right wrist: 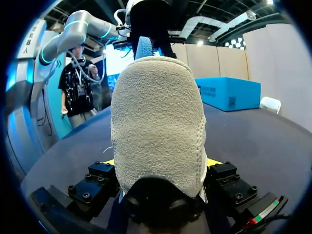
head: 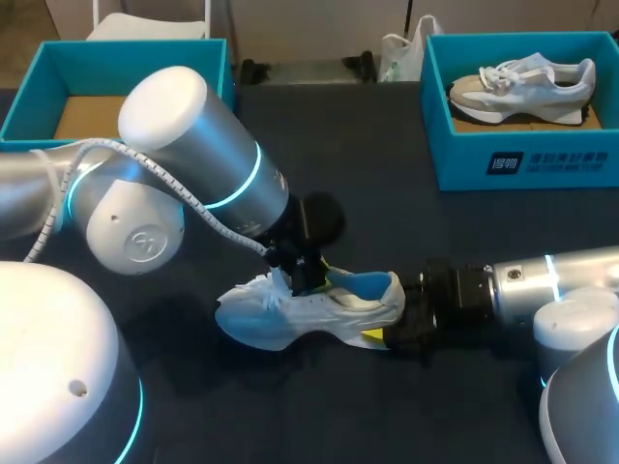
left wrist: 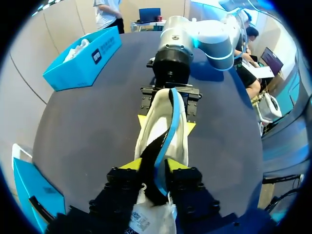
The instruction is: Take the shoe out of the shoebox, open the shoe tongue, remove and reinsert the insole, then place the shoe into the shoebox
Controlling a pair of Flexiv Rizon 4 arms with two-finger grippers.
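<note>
While the shoe (head: 309, 314) rests on the table (head: 387, 174), its heel sits between the jaws of the right gripper (head: 387, 333), which clamp it from both sides. The left gripper (head: 308, 275) has its jaws nearly closed on a dark-and-blue strip (left wrist: 163, 146) rising from the shoe's opening; tongue or insole cannot be determined. Risk: if the left arm pulls harder than the heel clamp holds, the shoe may slip free or lift.

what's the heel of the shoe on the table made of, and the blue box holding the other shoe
The heel of the shoe looks like pale suede or a suede-like synthetic: a fuzzy, matte nap with a stitched seam along its edge. The blue box looks like printed cardboard: thin flat walls, smooth blue outside, plain brown floor inside.
</note>
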